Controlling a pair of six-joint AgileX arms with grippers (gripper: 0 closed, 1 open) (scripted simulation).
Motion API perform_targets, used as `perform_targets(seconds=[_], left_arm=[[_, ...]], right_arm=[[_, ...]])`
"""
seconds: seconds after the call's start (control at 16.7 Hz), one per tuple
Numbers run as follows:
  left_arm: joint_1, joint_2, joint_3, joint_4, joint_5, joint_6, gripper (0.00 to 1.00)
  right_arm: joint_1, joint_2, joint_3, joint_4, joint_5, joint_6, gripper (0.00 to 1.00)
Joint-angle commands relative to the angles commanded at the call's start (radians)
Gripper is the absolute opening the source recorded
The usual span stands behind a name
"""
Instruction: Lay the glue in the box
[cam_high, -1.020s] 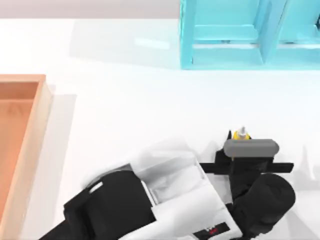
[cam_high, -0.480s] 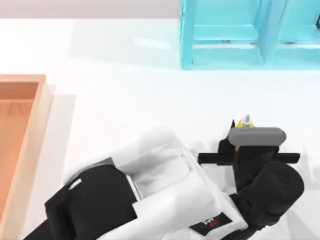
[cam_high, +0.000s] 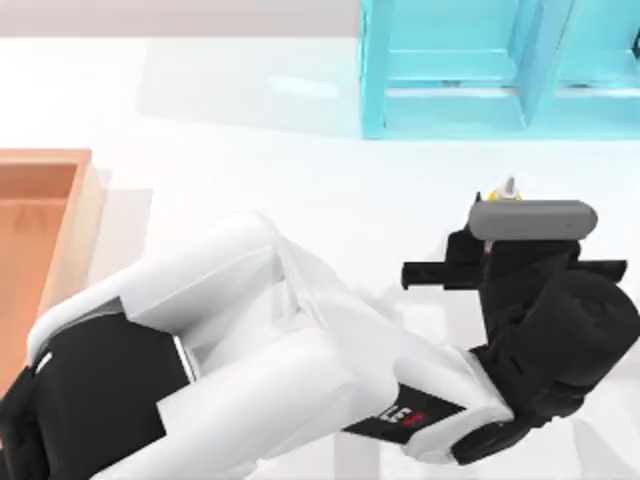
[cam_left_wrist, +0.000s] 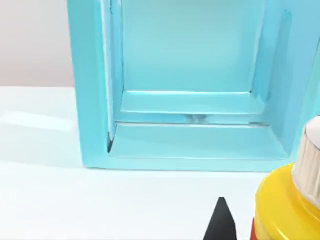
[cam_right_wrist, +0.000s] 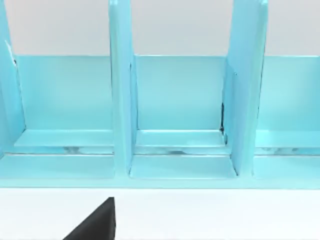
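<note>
Red and white marking on the left arm's (cam_high: 300, 360) black band at about 5 o'clock in the top view, letters too blurred to read, no other legible text anywhere

The glue (cam_high: 503, 190) is a small yellow bottle with a white cone cap, held upright in the left gripper at about three o'clock (its lower part is hidden from above). The box (cam_high: 62, 240), wooden with an orange-brown floor and tan walls, is lying at nine o'clock, well apart.
</note>
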Motion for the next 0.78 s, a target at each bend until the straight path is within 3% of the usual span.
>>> perform_targets(seconds=[0.24,0.42,0.6,0.78], left_arm=[[0.000,0.003,0.004,0.003,-0.001,0.001,0.00],[0.046,-0.021,0.019,-0.034,0.044,0.053,0.00],[0.168,-0.078,0.051,-0.139,0.162,0.195,0.00],[0.349,-0.153,0.089,-0.302,0.342,0.411,0.00]], right_arm=[[0.000,0.000,0.000,0.000,0.000,0.000,1.00],[0.000,0.000,0.000,0.000,0.000,0.000,1.00],[0.000,0.000,0.000,0.000,0.000,0.000,1.00],[0.000,0.000,0.000,0.000,0.000,0.000,1.00]])
